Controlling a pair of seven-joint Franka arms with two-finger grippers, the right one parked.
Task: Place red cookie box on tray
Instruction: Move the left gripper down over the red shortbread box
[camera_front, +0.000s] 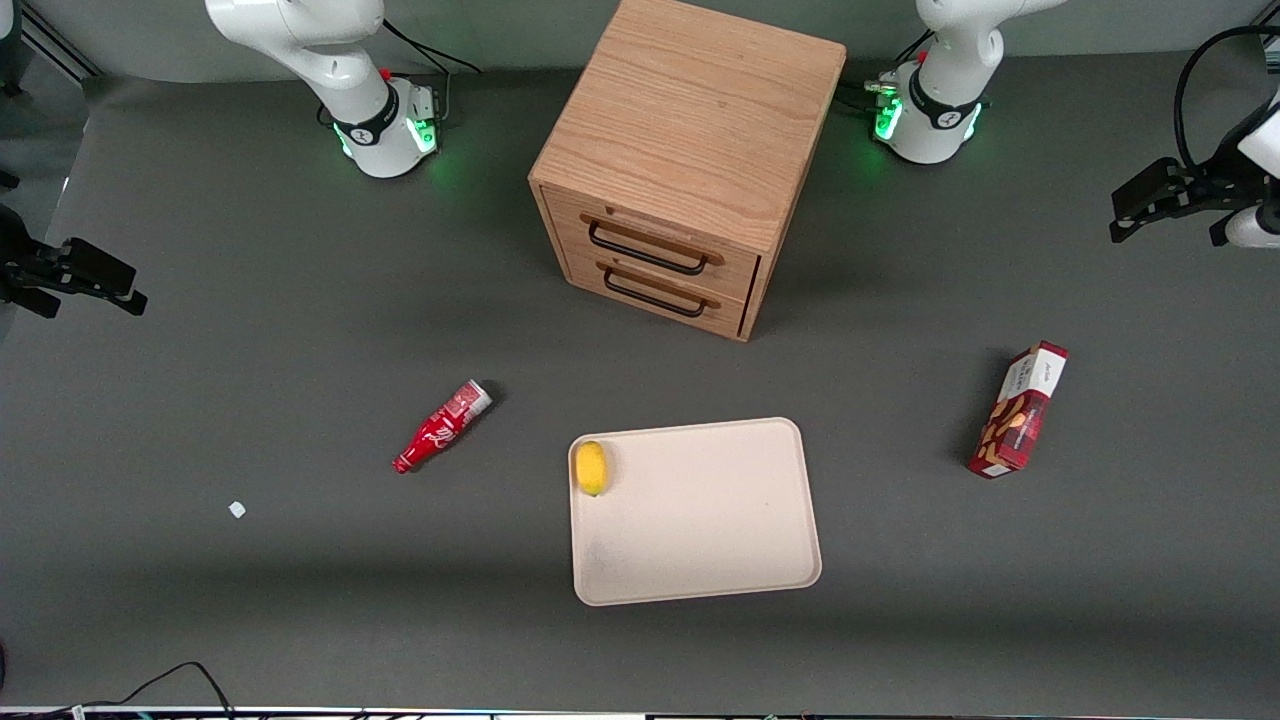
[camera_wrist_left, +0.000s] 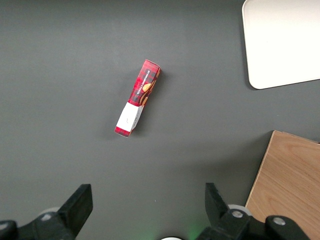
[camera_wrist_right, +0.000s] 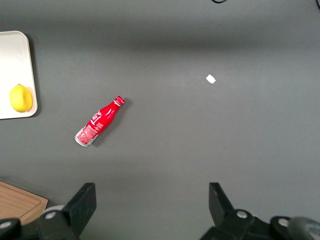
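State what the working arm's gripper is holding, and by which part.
Nothing. The left gripper hangs open and empty above the grey table, apart from the long red cardboard cookie box, which lies untouched on the table, off the cream-beige tray.

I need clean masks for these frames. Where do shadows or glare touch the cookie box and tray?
Front view: the red cookie box casts a soft shadow on its cabinet-facing side; the tray looks evenly lit. Left wrist view: the tray is washed out to near white; the gripper, jaws open, hangs above the box.
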